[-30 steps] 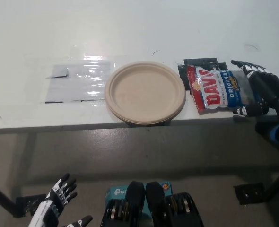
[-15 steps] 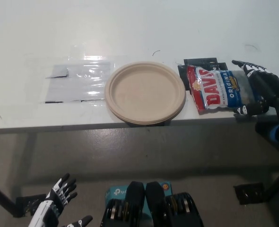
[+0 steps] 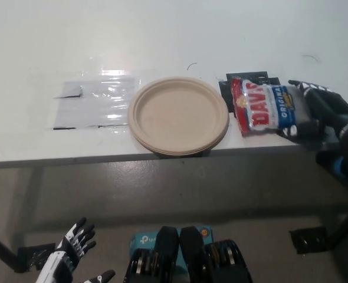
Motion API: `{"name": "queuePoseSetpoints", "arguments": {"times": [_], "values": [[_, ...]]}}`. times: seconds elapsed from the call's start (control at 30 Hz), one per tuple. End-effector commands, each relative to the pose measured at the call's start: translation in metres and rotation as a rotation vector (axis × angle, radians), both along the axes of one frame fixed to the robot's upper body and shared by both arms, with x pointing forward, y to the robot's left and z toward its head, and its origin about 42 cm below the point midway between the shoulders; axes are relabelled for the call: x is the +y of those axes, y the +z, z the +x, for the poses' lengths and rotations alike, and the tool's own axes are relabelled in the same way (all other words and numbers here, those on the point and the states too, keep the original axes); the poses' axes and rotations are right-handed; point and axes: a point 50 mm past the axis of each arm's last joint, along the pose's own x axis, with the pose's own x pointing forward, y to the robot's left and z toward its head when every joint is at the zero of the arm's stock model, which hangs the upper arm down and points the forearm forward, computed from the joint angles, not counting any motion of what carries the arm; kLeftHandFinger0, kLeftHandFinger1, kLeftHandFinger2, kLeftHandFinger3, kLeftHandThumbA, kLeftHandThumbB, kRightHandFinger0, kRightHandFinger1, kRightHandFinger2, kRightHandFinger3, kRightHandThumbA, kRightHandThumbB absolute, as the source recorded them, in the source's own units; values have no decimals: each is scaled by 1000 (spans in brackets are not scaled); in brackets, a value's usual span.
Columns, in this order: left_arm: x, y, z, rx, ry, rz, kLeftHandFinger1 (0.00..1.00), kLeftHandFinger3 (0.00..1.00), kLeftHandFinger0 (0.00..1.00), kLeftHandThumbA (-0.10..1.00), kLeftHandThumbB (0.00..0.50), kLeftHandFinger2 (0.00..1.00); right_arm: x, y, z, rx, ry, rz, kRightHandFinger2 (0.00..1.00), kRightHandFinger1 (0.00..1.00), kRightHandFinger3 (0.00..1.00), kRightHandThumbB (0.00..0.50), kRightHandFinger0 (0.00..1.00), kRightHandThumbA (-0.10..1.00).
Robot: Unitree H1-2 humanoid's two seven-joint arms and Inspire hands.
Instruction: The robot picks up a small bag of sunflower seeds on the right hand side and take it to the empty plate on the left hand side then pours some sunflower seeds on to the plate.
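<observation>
A red, white and blue bag of sunflower seeds [image 3: 261, 107] lies on the white table [image 3: 180, 41], right of the empty beige paper plate [image 3: 179, 115]. My black right hand [image 3: 320, 113] comes in from the right edge and is shut on the bag's right end. Its fingers wrap over the top and its thumb presses under the near corner. The bag looks bunched up and slightly raised at that end, and the hand covers part of its print. My white left hand [image 3: 69, 254] rests open at the lower left, below the table's level.
A clear plastic sheet [image 3: 94, 104] lies flat on the table left of the plate. Black tape marks [image 3: 252, 78] show behind the bag. The table's front edge [image 3: 103, 158] runs just below the plate. A teal box [image 3: 144, 240] sits on the floor.
My right hand has closed on the bag's right end. The bag has bunched up and moved a little to the left. The left hand has stayed put.
</observation>
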Motion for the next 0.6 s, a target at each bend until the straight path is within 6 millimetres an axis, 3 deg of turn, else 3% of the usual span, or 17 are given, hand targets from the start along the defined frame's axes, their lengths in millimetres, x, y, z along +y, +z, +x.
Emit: {"name": "queuePoseSetpoints", "arguments": {"times": [0.0,0.03,0.07,0.1,0.2,0.27,0.37,0.4,0.43,0.57], "values": [[0,6,-3,-37,0,-12,1000,1000,1000,1000,317,1000,34,37,32,-331,0,-180,762,582,906,389,475,97],[0,6,-3,-40,3,-11,1000,1000,1000,1000,315,1000,38,35,33,-393,18,-276,377,184,589,349,67,-92],[0,6,-3,-44,8,-16,1000,1000,1000,1000,306,1000,42,33,35,-394,18,-311,208,9,323,296,3,-100],[0,7,-3,-44,11,-19,1000,1000,1000,1000,313,1000,44,35,36,-389,20,-315,289,36,319,283,1,-100],[1,10,-1,-49,15,-12,1000,1000,1000,1000,324,1000,51,36,40,-386,55,-374,713,182,713,244,0,-100],[2,11,1,-58,10,-14,1000,1000,1000,1000,303,1000,53,34,38,-409,76,-371,744,201,768,257,0,-100],[2,13,2,-60,13,-9,1000,1000,1000,1000,304,1000,57,27,35,-422,95,-349,667,146,740,278,0,-100],[3,13,3,-61,15,-8,1000,1000,1000,1000,302,1000,57,24,34,-427,95,-325,663,140,729,274,0,-100],[4,14,4,-61,15,-12,1000,1000,1000,1000,302,1000,57,18,32,-408,90,-294,702,177,757,239,0,-100],[6,11,0,-48,19,-19,1000,1000,1000,1000,313,1000,60,1,24,-412,89,-219,694,155,761,227,0,-100]]}}
